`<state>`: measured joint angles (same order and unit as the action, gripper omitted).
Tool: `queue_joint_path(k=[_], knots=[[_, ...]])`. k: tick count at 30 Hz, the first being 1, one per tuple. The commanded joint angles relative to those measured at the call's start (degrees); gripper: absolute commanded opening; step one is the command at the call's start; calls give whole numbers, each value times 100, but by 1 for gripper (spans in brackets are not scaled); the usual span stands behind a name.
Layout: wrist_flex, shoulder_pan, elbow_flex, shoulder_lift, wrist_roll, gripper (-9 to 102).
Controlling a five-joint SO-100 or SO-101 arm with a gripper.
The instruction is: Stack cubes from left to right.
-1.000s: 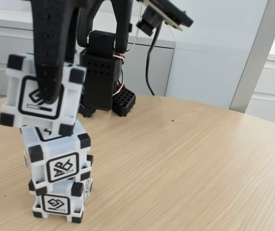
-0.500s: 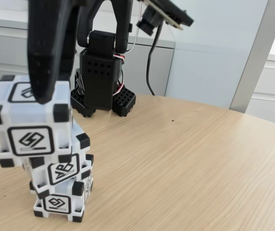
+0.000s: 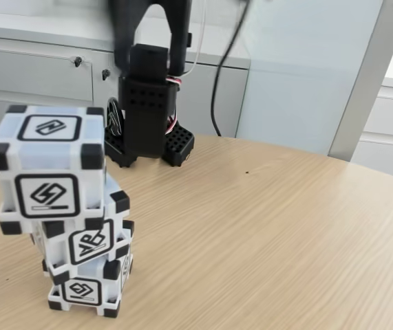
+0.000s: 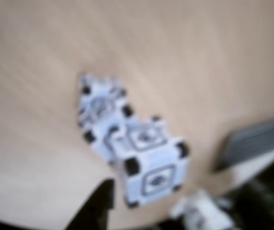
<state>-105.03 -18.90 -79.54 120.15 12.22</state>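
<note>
Three white cubes with black corners stand in one stack at the left of the fixed view. The bottom cube (image 3: 86,289) rests on the wooden table (image 3: 272,234), and the middle cube (image 3: 87,238) sits on it, slightly turned. The top cube (image 3: 48,168) overhangs to the left and nothing holds it. The blurred wrist view looks down on the stack from above, with the top cube (image 4: 151,163) nearest and the lower cubes (image 4: 101,108) behind it. A dark finger (image 4: 97,206) pokes in at the bottom left, clear of the cubes. The arm is raised above the stack.
The arm's black base (image 3: 148,120) stands at the table's back edge with a cable hanging beside it. Grey cabinets (image 3: 38,75) and a pale wall panel (image 3: 306,75) lie behind. The table stretches bare to the right of the stack.
The gripper set the top cube onto the stack, let go of it and lifted up out of the fixed view. The top cube has settled level.
</note>
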Motion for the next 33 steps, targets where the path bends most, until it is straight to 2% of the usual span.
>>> queue_joint_path(k=[1, 2, 5, 12, 18, 21, 33], knots=[[-413, 483, 176, 993, -167, 14], [-413, 598, 176, 1274, -193, 8], [-413, 765, 176, 2180, 9, 0], [-413, 782, 44, 3981, 396, 0], [-316, 791, -1169, 5203, 659, 0], [272, 791, -2171, 5634, 747, 0], [3577, 791, -7031, 6398, 756, 0]])
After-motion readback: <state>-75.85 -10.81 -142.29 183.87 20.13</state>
